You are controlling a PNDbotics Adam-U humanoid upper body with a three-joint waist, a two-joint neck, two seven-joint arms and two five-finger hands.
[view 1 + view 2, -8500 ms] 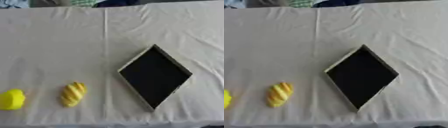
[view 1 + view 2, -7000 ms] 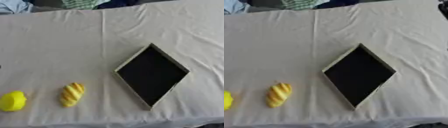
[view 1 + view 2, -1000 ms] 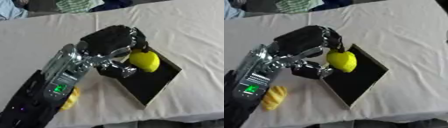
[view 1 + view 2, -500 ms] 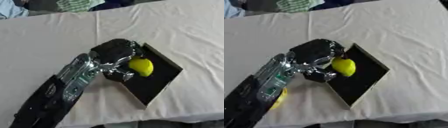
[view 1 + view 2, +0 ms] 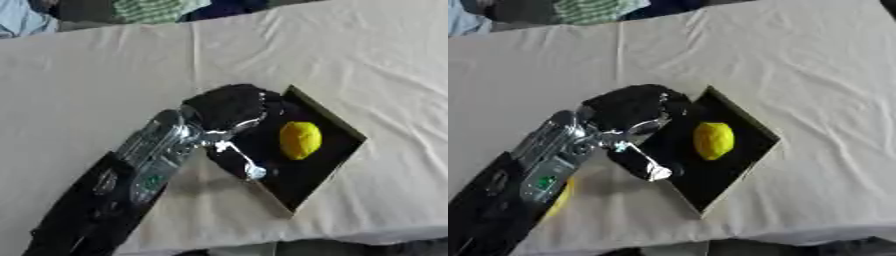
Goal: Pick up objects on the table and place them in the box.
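Note:
A yellow lemon (image 5: 300,140) lies inside the black box (image 5: 326,116), which has a tan rim and sits cornerwise on the white cloth. My left hand (image 5: 229,107) hovers over the box's left corner at the end of the arm coming from the lower left. Its fingers are relaxed and its thumb points down along the box's near-left rim, a short gap away from the lemon. A sliver of a yellow bread-like thing (image 5: 560,197) shows under my forearm in the right eye view. My right hand shows in neither view.
The white tablecloth (image 5: 105,75) spreads around the box. Its front edge runs along the bottom of the view, close below the box's near corner. Bundled clothing (image 5: 157,9) lies past the far edge.
Half a second ago my left hand held the lemon over the box. Now the lemon rests in the box and the hand has let go and stayed nearly in place.

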